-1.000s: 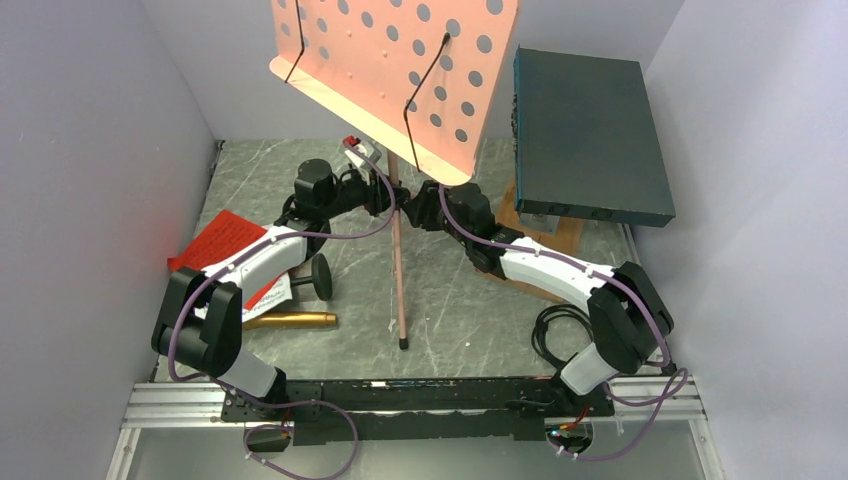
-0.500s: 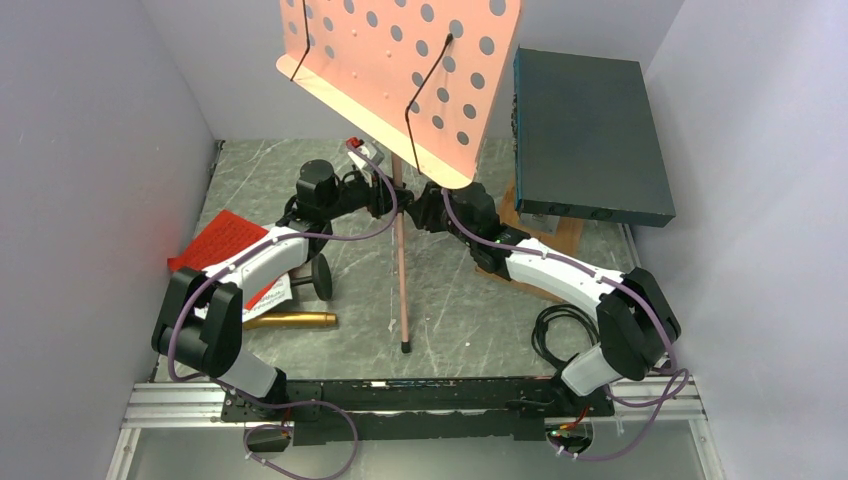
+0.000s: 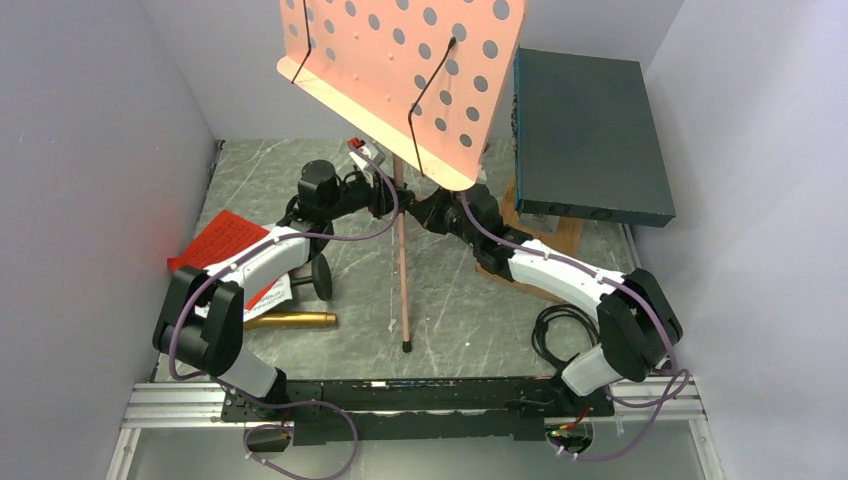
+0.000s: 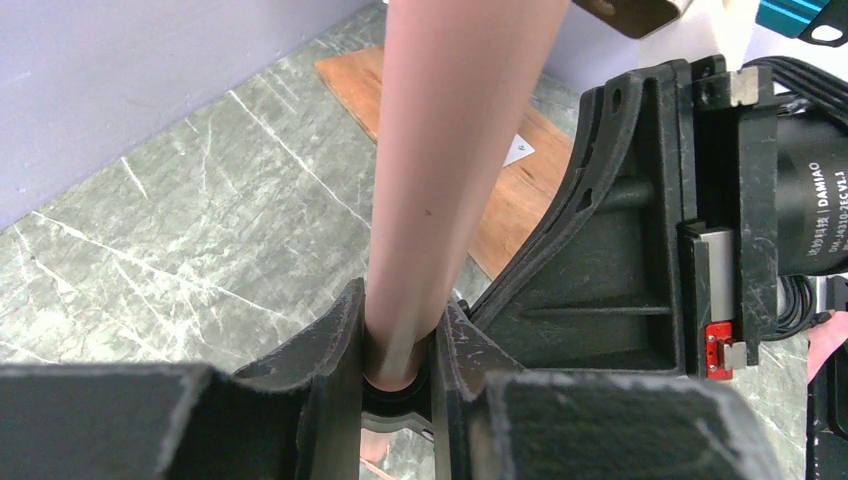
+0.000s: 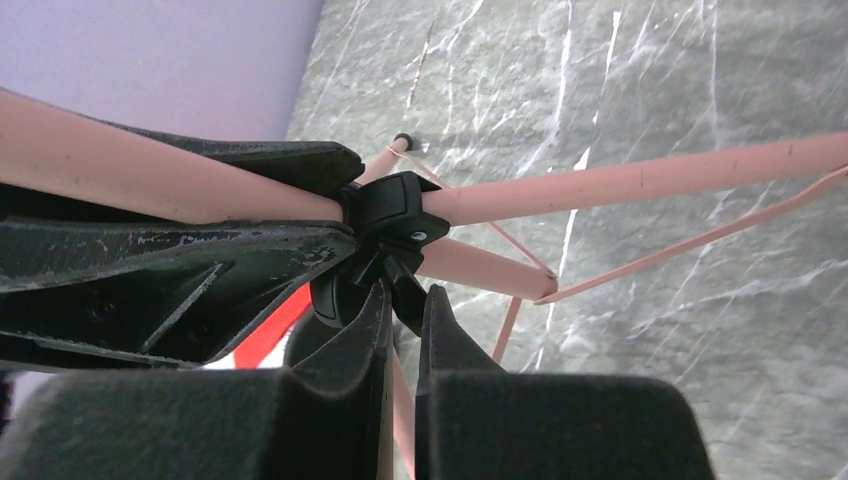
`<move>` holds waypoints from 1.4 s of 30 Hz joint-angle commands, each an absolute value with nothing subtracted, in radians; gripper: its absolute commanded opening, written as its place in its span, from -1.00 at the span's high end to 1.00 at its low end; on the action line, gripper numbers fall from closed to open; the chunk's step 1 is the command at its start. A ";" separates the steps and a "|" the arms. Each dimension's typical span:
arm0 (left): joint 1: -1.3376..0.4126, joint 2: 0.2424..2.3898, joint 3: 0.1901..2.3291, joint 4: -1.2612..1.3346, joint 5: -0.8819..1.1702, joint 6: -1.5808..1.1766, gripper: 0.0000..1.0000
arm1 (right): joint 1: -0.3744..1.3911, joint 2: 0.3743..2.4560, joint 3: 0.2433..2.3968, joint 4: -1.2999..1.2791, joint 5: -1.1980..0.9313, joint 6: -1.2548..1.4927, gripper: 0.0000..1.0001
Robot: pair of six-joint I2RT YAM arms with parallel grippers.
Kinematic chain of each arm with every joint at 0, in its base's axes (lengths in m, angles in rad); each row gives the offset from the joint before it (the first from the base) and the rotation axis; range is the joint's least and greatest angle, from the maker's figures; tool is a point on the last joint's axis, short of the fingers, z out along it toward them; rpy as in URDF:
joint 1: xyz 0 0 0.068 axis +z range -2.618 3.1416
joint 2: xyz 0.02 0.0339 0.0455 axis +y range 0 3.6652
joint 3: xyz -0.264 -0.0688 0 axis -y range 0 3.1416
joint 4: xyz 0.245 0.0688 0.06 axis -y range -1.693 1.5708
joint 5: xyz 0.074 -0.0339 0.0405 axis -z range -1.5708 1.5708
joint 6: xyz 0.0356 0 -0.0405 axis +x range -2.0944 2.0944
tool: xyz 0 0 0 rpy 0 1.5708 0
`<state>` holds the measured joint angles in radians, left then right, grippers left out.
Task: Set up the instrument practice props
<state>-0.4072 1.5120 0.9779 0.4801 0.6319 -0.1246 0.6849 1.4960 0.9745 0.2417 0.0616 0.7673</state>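
The pink perforated music stand (image 3: 400,70) stands mid-table, its pole (image 3: 401,270) running down to a foot near the front. My left gripper (image 3: 385,200) is shut on the pole (image 4: 450,150), which sits squeezed between the fingers (image 4: 330,350). My right gripper (image 3: 422,212) meets the pole from the right. Its jaws (image 5: 403,305) are shut beside the black knob under the stand's clamp collar (image 5: 392,203). Pink tripod legs (image 5: 640,175) spread out beyond the collar. Red and white music sheets (image 3: 225,240), a black mic stand (image 3: 320,277) and a gold microphone (image 3: 290,320) lie at the left.
A large dark teal box (image 3: 585,135) rests on a wooden board (image 4: 520,190) at the back right. A black cable coil (image 3: 553,330) lies by the right arm's base. Purple walls close in the left, right and back sides.
My right gripper's jaws have closed beside the clamp knob. The stand's desk has shifted slightly to the right. The left gripper keeps its hold on the pole.
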 commanded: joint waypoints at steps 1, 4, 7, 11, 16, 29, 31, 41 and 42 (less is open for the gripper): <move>-0.410 1.486 1.006 0.562 0.719 -0.275 1.00 | 0.614 1.495 0.935 0.209 0.226 0.919 0.80; -0.411 1.498 1.010 0.567 0.733 -0.291 1.00 | 0.613 1.478 0.928 0.250 0.211 0.862 0.57; -0.411 1.496 1.008 0.565 0.727 -0.285 1.00 | 0.615 1.441 0.929 0.286 0.172 0.704 0.18; -0.411 1.483 1.013 0.549 0.726 -0.270 1.00 | 0.615 1.364 0.889 0.344 -0.008 0.435 -0.38; -0.411 1.496 1.015 0.543 0.721 -0.270 1.00 | 0.616 1.279 0.848 0.324 -0.138 0.114 -0.53; -0.417 1.493 1.019 0.514 0.709 -0.239 1.00 | 0.635 1.302 0.663 0.679 -0.501 -0.960 -0.38; -0.417 1.493 1.016 0.527 0.717 -0.249 1.00 | 0.637 1.328 0.677 0.668 -0.489 -1.052 -0.33; -0.417 1.481 1.018 0.533 0.721 -0.260 1.00 | 0.656 1.402 0.739 0.647 -0.446 -1.218 -0.25; -0.417 1.484 1.020 0.534 0.722 -0.263 1.00 | 0.659 1.411 0.747 0.636 -0.446 -1.222 -0.25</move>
<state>-0.4091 1.5185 0.9779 0.4889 0.6586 -0.1207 0.6476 1.3865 0.6903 0.5949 -0.4438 -1.1343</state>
